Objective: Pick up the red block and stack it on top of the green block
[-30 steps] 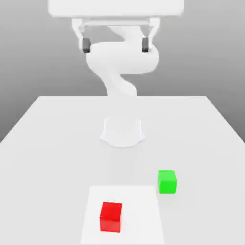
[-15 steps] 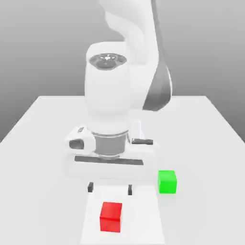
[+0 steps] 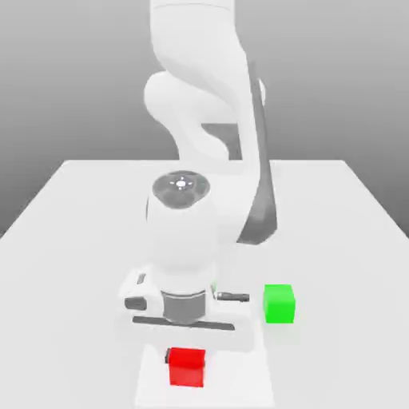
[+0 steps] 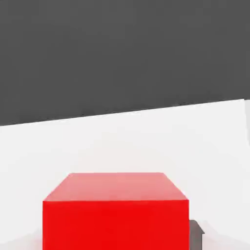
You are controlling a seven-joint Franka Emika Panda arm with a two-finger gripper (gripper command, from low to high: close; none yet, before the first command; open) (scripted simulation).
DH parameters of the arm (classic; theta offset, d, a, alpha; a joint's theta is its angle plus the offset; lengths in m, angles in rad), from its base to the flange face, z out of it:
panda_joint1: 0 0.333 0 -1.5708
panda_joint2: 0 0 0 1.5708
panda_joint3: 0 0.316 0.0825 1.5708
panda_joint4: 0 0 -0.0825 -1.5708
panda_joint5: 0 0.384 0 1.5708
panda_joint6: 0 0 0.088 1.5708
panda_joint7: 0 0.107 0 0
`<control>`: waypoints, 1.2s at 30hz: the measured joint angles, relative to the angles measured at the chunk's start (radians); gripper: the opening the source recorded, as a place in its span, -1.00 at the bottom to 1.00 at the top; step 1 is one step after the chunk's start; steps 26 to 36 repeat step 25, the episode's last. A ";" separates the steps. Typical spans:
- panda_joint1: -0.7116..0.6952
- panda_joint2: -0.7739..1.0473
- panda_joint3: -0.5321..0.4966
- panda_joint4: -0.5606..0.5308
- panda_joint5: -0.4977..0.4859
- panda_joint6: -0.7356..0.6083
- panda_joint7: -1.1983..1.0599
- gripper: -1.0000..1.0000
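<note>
The red block (image 3: 186, 366) rests on a paler white square (image 3: 244, 383) near the table's front edge. My gripper (image 3: 186, 353) has come straight down over it, and the wide white hand (image 3: 189, 319) hides the block's far side. In the hand view the red block (image 4: 115, 212) looms very near, with a dark fingertip (image 4: 196, 234) pressed against one side of it, so the gripper is shut on the block. The green block (image 3: 279, 303) stands by itself on the table, to the exterior view's right of the hand and a little further back, touching nothing.
The white table (image 3: 72, 216) stretches back to the arm's base. The arm's bent links (image 3: 208, 104) rise above and behind the hand. Open table surface lies to the exterior view's left of the hand and beyond the green block.
The arm swung down from high at the back until the hand reached the red block. The fingers, wide apart half a second ago, have shut on the block. Neither block has moved.
</note>
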 joint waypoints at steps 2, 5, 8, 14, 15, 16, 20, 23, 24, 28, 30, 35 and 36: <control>0.001 -0.070 -0.001 -0.011 -0.004 -0.059 0.003 -1.00; 0.069 -0.178 0.053 -0.082 0.027 -0.095 -0.057 -1.00; 0.174 -0.287 0.087 -0.173 0.063 -0.112 -0.133 -1.00; 0.322 -0.494 0.165 -0.357 0.087 -0.136 -0.254 -1.00; 0.331 -0.492 0.173 -0.370 0.083 -0.120 -0.260 -1.00; 0.332 -0.473 0.179 -0.376 0.077 -0.096 -0.260 -1.00; 0.319 -0.348 0.189 -0.378 0.033 0.031 -0.234 -1.00; 0.315 -0.249 0.180 -0.375 -0.015 0.125 -0.201 1.00; 0.313 -0.249 0.180 -0.375 -0.015 0.125 -0.201 1.00; 0.312 -0.249 0.180 -0.375 -0.015 0.125 -0.201 1.00; 0.312 -0.249 0.180 -0.375 -0.015 0.125 -0.201 1.00; 0.312 -0.249 0.180 -0.375 -0.015 0.125 -0.201 1.00; 0.312 -0.249 0.180 -0.375 -0.015 0.125 -0.201 1.00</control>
